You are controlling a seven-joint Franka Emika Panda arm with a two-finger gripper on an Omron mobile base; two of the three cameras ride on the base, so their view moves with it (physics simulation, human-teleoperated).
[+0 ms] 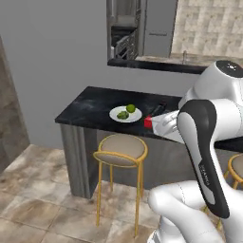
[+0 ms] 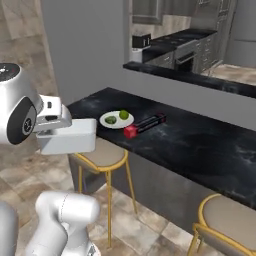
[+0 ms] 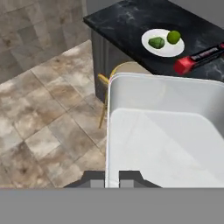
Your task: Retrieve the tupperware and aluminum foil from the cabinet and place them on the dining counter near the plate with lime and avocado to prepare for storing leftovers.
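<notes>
My gripper (image 3: 113,178) is shut on the near rim of the tupperware (image 3: 162,131), a pale rectangular tub that I hold in the air. The tupperware (image 2: 67,136) hangs just in front of the dining counter (image 2: 200,145), above a stool and a little short of the slab's edge. On the counter lies the aluminum foil (image 2: 145,125), a black box with a red end, right beside the white plate (image 2: 116,120) with a lime and an avocado. The left base view shows the plate (image 1: 125,114), the aluminum foil (image 1: 159,110) and part of the tupperware (image 1: 168,124) behind my arm. The cabinet is out of view.
Two yellow-legged stools (image 1: 121,151) (image 2: 227,220) stand under the counter's front edge. Bare black slab stretches to the right of the foil. A grey wall with an opening onto the kitchen rises behind the counter. Tiled floor lies to the left.
</notes>
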